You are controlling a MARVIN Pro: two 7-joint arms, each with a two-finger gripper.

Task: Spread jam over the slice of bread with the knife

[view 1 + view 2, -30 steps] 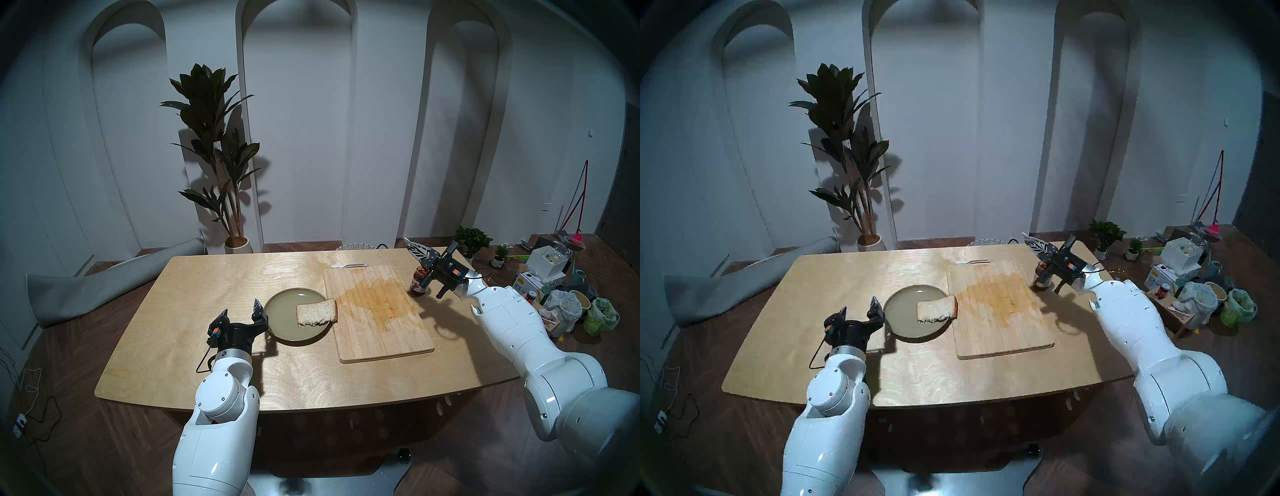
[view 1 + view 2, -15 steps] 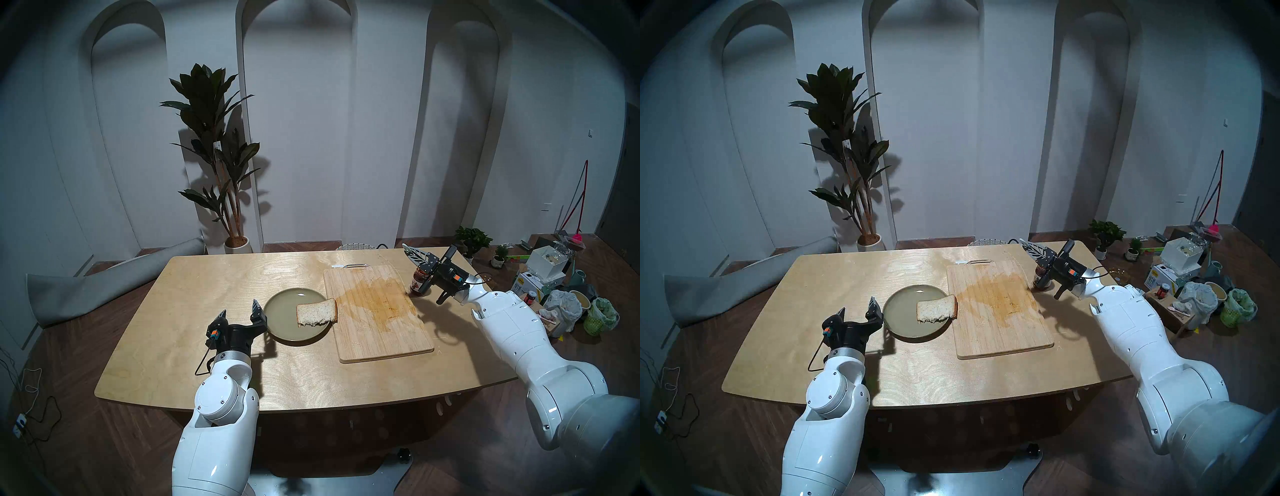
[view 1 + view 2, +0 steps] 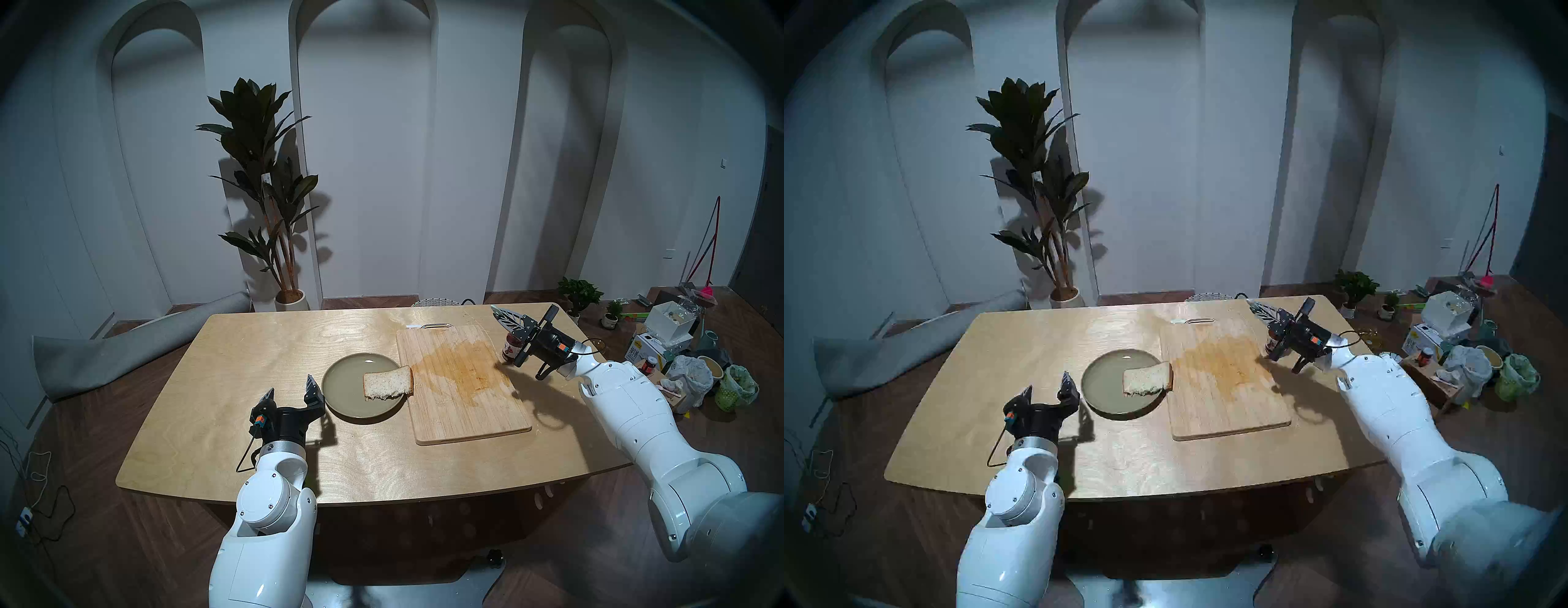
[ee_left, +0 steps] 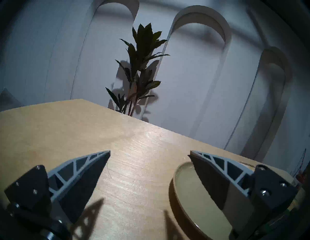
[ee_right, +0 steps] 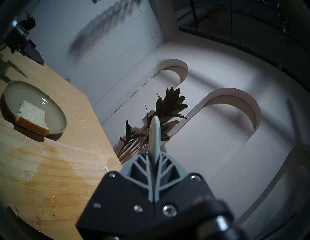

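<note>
- Right gripper (image 3: 507, 317), dark with grey ribbed fingers, is clamped tight on the knife (image 5: 155, 132). The pale blue-grey handle sticks out past the fingertips. The blade cannot be made out.
- It hangs in the air over the far right corner of the table (image 3: 254, 382), pointing toward the far left.
- Just below it, the jam (image 3: 511, 346) stands upright in its small glass jar on the table, beside the far right corner of the stained wooden cutting board (image 3: 462, 399).
- Left of the board lies a round grey-green plate (image 3: 343, 382). The slice of bread (image 3: 388, 383) lies flat at the plate's right side, with its crust end past the rim and next to the board.
- Left gripper (image 3: 289, 384) hovers just left of the plate, its fingers spread wide and holding nothing.
</note>
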